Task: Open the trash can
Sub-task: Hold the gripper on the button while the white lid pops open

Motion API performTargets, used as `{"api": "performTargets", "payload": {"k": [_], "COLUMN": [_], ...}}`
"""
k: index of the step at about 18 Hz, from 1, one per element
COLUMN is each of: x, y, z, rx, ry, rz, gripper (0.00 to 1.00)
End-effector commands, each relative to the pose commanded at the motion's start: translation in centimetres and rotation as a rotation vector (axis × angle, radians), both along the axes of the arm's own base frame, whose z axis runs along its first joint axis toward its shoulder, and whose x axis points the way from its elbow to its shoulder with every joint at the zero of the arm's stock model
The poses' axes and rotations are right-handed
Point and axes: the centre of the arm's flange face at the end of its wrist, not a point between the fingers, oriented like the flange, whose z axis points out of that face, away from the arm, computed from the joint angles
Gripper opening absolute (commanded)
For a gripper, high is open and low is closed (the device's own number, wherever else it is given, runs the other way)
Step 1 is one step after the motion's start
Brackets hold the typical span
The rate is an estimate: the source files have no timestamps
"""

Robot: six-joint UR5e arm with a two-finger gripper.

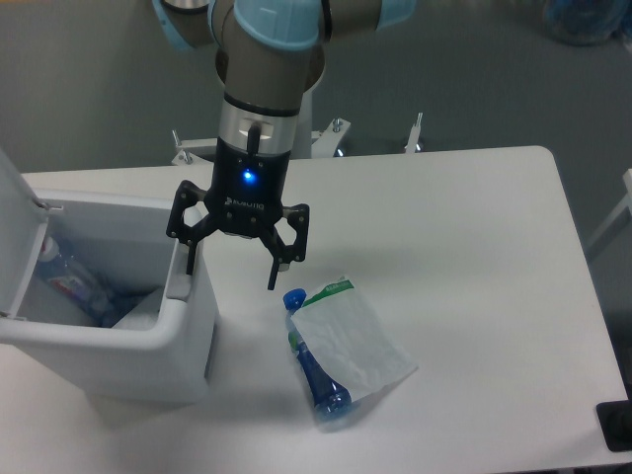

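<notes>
Gaping white trash can (148, 341), lid (18, 237) upright, bottles inside.

Trash can (148, 341): left side and raised lid (18, 232) cut off by left edge. Contents inside: plastic bottles. Pincer (230, 277): left fingertip (188, 265) at the can's rim; contact with it cannot be told. Arm cut by top edge. Table (474, 257): bottom edge mostly out of frame. Bottle (314, 370) partly veiled by its bag (348, 341).
</notes>
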Motion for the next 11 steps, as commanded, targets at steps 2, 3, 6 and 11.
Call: {"api": "performTargets", "payload": {"k": [2, 3, 6, 11], "x": [0.0, -0.3, -1.0, -4.6], "y": [-0.1, -0.3, -0.4, -2.8], "z": [1.1, 1.1, 2.1, 1.6], "rx": [0.013, 0.013, 0.019, -0.096], "ry": [0.017, 0.022, 0.061, 0.211], "rz": [0.000, 0.002, -0.009, 0.030], "gripper": [1.00, 1.00, 1.00, 1.00]}}
